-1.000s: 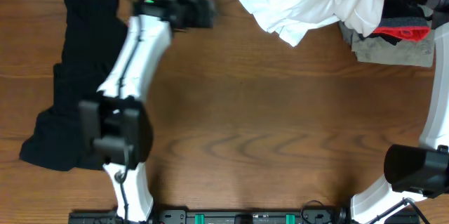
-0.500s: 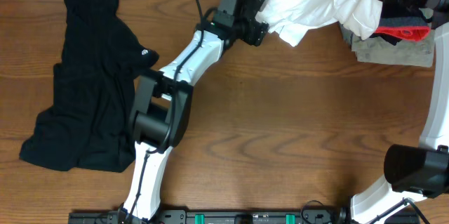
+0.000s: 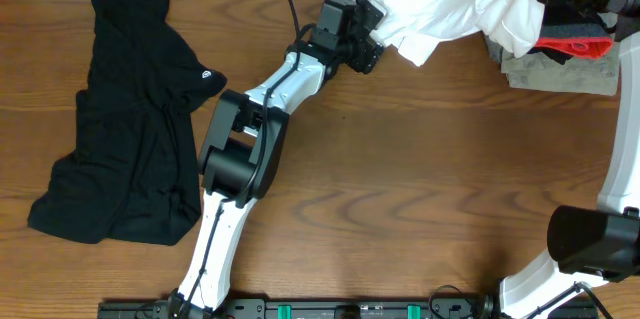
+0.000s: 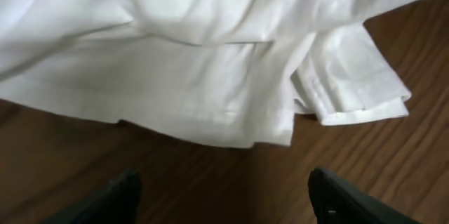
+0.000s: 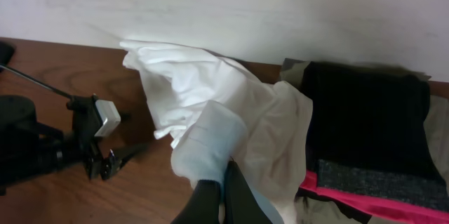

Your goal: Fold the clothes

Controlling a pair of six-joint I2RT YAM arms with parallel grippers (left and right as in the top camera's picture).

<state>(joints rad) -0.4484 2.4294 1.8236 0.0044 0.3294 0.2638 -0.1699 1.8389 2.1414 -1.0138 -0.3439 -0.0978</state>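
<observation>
White T-shirt (image 3: 440,4) overlaps folded pile (image 3: 565,71); black hooded top (image 3: 130,129) lies well apart.

wooden table (image 3: 420,159): black hooded top (image 3: 130,129) left (logo up), white t-shirt (image 3: 430,4) bunched far edge, garment stack (image 3: 560,69) far right.

Brown wood-grain table (image 3: 420,159), white wall (image 5: 280,13) behind far edge, grey/red/blk fabric stack (image 3: 560,71) at far-R corner

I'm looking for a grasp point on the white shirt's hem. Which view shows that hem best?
Left wrist: the shirt's hem runs across the frame close up, stitching visible. Overhead shows the shirt as a small bunch at the table's far edge. Right wrist shows it crumpled at the right claw, hem unclear.
</observation>
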